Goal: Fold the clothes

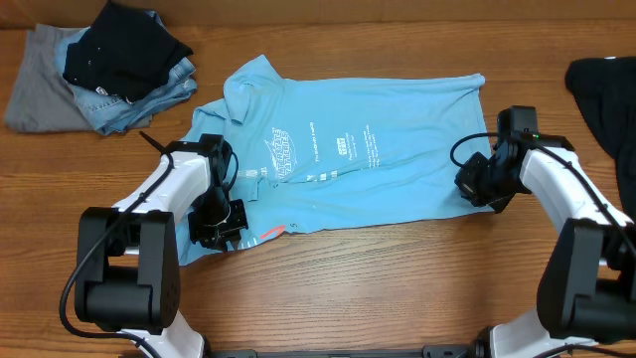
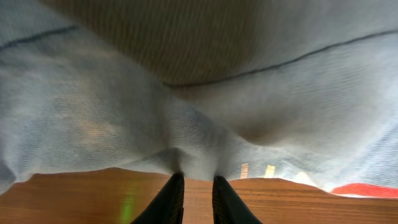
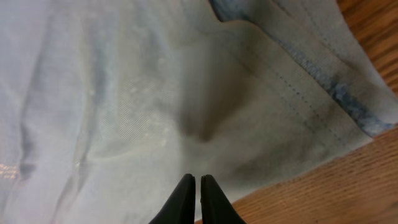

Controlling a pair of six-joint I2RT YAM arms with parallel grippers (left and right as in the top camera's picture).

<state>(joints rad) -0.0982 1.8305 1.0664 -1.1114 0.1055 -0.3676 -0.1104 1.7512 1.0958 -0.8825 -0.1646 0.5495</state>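
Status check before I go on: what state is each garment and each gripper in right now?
light blue T-shirt: spread flat on wooden table, white print up, unfolded.
left gripper: part open over the shirt's near left edge.
right gripper: shut on the shirt's right edge.
black garment: crumpled atop far-left pile.
blue denim garment: bunched mid-pile.
grey garment: flattened under pile.
second black garment: right edge, partly out of frame.

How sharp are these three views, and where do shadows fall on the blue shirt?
Overhead: evenly lit and sharp across the T-shirt. Left wrist: cloth close up, soft and out of focus above the left tool. Right wrist: crisper, hem stitching clear, a dark shadow on the cloth above the right tool.
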